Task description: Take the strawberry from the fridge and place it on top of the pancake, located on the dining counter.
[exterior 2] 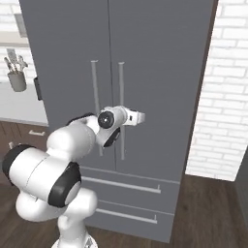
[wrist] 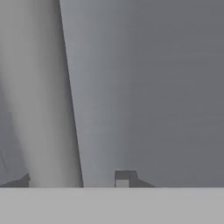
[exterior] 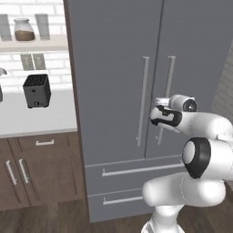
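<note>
A tall grey fridge [exterior: 118, 68] fills the wall ahead, both doors shut. The strawberry must be somewhere behind them, out of sight. The pancake and the dining counter lie elsewhere in the room.

The white arm reaches from its base toward the two long bar handles at the centre seam. Its gripper [wrist: 72, 179] is at the right door's handle [exterior: 165, 98], about halfway up the bar. In the hand view the pale bar [wrist: 46, 96] runs between the two dark fingers [wrist: 124, 177], which are half closed around it. I cannot tell whether they truly press on the bar.

The main risk, as I judge it, is a weak hold. If the fingers only sit loosely round the smooth bar, they may slide along it or slip off when the arm pulls. A straight pull, instead of one following the door's swing, could also wrench the grip loose. The robot's own base stands close, so the door may strike it while opening.

The left door's handle [exterior: 143, 100] stands just beside, leaving little room. Two drawers [exterior: 136, 169] sit below. To the left, a white surface [exterior: 36, 119] carries a black toaster [exterior: 36, 90], and a jar [exterior: 24, 30] rests on a shelf above. A cup of utensils [exterior 2: 17, 80] stands further back.
</note>
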Controlling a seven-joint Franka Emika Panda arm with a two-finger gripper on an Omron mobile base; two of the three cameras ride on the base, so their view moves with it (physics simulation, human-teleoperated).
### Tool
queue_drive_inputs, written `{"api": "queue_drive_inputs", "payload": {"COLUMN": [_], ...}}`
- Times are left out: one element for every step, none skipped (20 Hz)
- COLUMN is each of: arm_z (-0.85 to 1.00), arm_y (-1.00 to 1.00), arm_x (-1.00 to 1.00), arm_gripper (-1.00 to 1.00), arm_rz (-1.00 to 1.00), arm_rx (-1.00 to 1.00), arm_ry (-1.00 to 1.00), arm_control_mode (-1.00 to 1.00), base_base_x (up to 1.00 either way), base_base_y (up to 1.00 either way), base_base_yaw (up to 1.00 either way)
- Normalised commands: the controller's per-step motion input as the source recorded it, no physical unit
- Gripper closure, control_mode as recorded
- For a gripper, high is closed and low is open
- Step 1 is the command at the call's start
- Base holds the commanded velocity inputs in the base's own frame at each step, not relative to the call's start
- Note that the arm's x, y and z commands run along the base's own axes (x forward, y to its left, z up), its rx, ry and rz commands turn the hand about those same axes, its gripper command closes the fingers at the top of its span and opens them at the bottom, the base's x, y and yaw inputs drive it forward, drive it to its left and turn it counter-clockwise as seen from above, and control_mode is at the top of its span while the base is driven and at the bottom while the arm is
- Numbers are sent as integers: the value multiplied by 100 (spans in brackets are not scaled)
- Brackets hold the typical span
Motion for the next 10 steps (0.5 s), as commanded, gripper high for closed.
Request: {"api": "queue_drive_inputs", "payload": {"arm_z": [-16,-9,-4,0,0,0,0,0,0,0], "arm_y": [-100,-100,-100,-100,-100,-100,-100,-100,-100,-100], "arm_x": [-81,-87,-91,-100,-100,-100,-100,-100,-100,-100], "arm_gripper": [100,100,100,100,100,100,100,100,100,100], "arm_rz": [-12,-13,-13,-13,-13,-12,-11,-10,-10,-9], "arm_rx": [5,6,9,9,11,13,16,17,18,18], "arm_ry": [1,2,2,1,1,1,0,1,1,0], "arm_control_mode": [-100,-100,-100,-100,-100,-100,-100,-100,-100,-100], "base_base_x": [0,0,0,0,0,0,0,0,0,0], "base_base_y": [0,0,0,0,0,0,0,0,0,0], "base_base_yaw": [0,0,0,0,0,0,0,0,0,0]}}
